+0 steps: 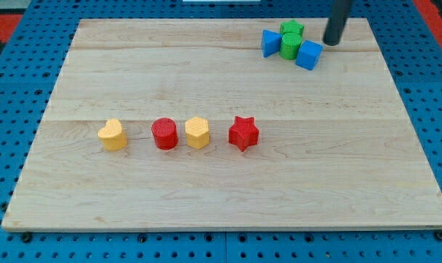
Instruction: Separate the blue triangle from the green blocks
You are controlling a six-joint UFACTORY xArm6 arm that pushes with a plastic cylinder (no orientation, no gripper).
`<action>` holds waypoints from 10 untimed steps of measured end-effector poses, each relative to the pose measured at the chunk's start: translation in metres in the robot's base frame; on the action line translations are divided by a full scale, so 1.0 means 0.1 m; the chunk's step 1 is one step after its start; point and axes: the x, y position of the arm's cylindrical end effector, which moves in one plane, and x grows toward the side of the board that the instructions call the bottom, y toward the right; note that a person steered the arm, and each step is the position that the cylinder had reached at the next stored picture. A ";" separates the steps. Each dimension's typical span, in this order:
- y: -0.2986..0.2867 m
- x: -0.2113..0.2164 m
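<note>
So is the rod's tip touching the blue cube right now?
Apart. The camera view shows bare wood between my tip and the blue cube, which sits to its lower left.

My tip is showing as the blunt, rounded lower end of a straight dark rod; the rod is looking near-black (perhaps very dark grey) with a smooth, matte surface; a faint paler sheen is running down one edge; its sides are staying parallel along the visible length; the view's top is cutting the rod off; no markings are showing.
</note>
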 end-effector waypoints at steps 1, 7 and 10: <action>-0.57 0.00; -1.81 -0.22; -2.00 -0.14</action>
